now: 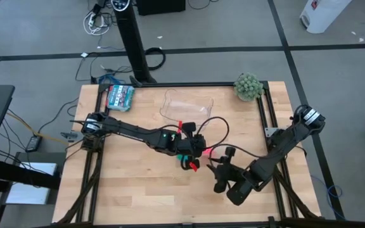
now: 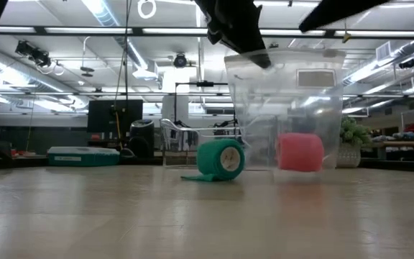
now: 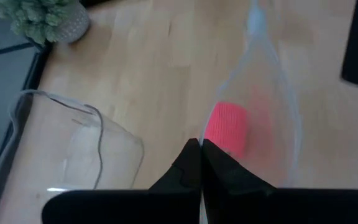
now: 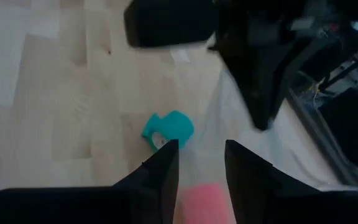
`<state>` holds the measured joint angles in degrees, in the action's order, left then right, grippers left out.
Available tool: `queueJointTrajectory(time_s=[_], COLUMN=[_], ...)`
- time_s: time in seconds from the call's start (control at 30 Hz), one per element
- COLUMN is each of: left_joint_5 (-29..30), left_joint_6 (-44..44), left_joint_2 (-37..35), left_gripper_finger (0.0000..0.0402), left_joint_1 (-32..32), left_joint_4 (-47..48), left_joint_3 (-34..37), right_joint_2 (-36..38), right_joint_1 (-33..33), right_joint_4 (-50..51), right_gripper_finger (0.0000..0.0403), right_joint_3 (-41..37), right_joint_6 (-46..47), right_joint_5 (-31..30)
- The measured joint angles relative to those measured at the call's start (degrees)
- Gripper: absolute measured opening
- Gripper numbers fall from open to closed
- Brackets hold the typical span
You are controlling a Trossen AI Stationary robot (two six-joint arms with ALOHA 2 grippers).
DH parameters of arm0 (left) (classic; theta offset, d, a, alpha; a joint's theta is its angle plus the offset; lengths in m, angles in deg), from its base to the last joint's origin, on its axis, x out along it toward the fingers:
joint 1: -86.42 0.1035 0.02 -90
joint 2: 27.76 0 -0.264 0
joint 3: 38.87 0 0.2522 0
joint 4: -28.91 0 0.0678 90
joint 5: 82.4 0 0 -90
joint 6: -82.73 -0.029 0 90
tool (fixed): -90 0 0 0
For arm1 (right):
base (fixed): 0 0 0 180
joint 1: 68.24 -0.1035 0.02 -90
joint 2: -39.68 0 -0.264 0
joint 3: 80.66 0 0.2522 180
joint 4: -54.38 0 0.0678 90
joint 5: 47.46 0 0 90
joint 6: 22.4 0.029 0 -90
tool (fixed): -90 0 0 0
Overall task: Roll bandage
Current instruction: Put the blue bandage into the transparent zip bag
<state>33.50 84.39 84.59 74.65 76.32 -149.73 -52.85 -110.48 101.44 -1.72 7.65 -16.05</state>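
a: what containers are there, and what's in them?

b: a clear plastic bag (image 2: pixel 286 108) is held up off the wooden surface (image 1: pixel 138 183) near its middle. a pink roll (image 2: pixel 300 152) shows inside it, seen through the plastic. in the left wrist view that roll (image 3: pixel 227 128) lies just past the fingertips, behind the clear film.

a: who holds the bag?

b: the left gripper (image 3: pixel 200 149) is clenched, fingers pressed together, on the bag's plastic. it sits around the centre of the surface, at the end of the left arm reaching in from the left edge.

a: and the bandage?

b: the bandage (image 2: pixel 220 159) is a compact teal roll lying on its side on the bare surface, just beside the bag and outside it, with a short loose tail trailing flat. the right wrist view shows it (image 4: pixel 168 130) ahead of the right arm's fingers.

a: the right gripper?

b: the right gripper (image 4: pixel 201 162) hovers above the pink roll with its fingers parted, nothing between them.

a: room to move?

b: the near half of the surface is bare wood. a clear plastic box sits toward the far edge, a teal-patterned packet (image 1: pixel 120 96) sits at the far left corner, and a small potted plant (image 1: pixel 248 86) at the far right corner.
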Motion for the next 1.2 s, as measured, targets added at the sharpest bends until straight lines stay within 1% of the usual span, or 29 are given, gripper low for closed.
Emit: queueJointTrajectory(time_s=[0.1,0.23,0.27,0.33,0.4,0.47,0.57,0.67,0.8,0.9,0.97,1.07,1.13,1.2], left_joint_5=[1.5,1.5,1.5,1.5,1.5,0.8,-0.1,-0.2,-0.8,-2.8,-3.1,-3.9,-4.9,-6.0], left_joint_6=[-2.4,-4.7,-4.9,-5.8,-6.3,-7.6,-8.9,-9.3,-10.5,-11.1,-12.3,-13.4,-13.7,-13.8], left_joint_2=[0.0,0.0,0.0,0.0,0.0,0.0,0.0,0.0,0.0,0.0,0.0,0.0,0.0,0.0], left_gripper_finger=[0.0001,0.0001,0.0001,0.0001,0.0001,0.0001,0.0001,0.0001,0.0001,0.0001,0.0001,0.0001,0.0001,0.0001], left_joint_1=[0.5,1.4,1.6,2.0,2.2,2.5,3.1,3.7,4.6,5.3,5.7,6.5,7.0,7.4], left_joint_4=[-0.3,-1.5,-1.5,-1.4,-1.4,-1.3,-0.6,0.0,2.4,3.1,3.8,5.6,6.5,6.7], left_joint_3=[0.0,0.0,0.0,0.0,0.0,0.0,0.0,0.0,0.0,0.0,0.0,0.0,0.0,0.0], right_joint_2=[0.0,0.0,-0.1,0.0,-0.1,-0.1,-1.5,-4.5,-9.3,-12.2,-13.5,-15.0,-16.0,-17.3], right_joint_1=[-0.4,0.4,0.8,2.2,4.2,6.4,9.5,11.9,13.9,14.6,14.7,15.5,16.4,17.4], right_joint_4=[-8.4,-28.0,-31.9,-36.6,-38.7,-41.5,-42.3,-44.2,-44.7,-44.8,-45.0,-45.2,-45.7,-46.6], right_gripper_finger=[0.0121,0.012,0.012,0.0121,0.0125,0.0131,0.0148,0.0175,0.0222,0.0254,0.0269,0.0282,0.0283,0.0283], right_joint_3=[-4.9,-11.8,-13.1,-15.3,-17.4,-18.7,-19.1,-17.9,-14.3,-12.2,-11.6,-11.6,-11.6,-11.6], right_joint_6=[1.1,-6.2,-7.5,-7.1,-4.8,-3.8,-2.7,-3.4,-4.5,-4.6,-4.6,-2.6,-1.4,-0.6], right_joint_5=[-0.8,-0.6,-0.3,0.6,3.9,8.9,14.8,17.8,17.7,14.4,11.7,9.9,10.1,11.6])
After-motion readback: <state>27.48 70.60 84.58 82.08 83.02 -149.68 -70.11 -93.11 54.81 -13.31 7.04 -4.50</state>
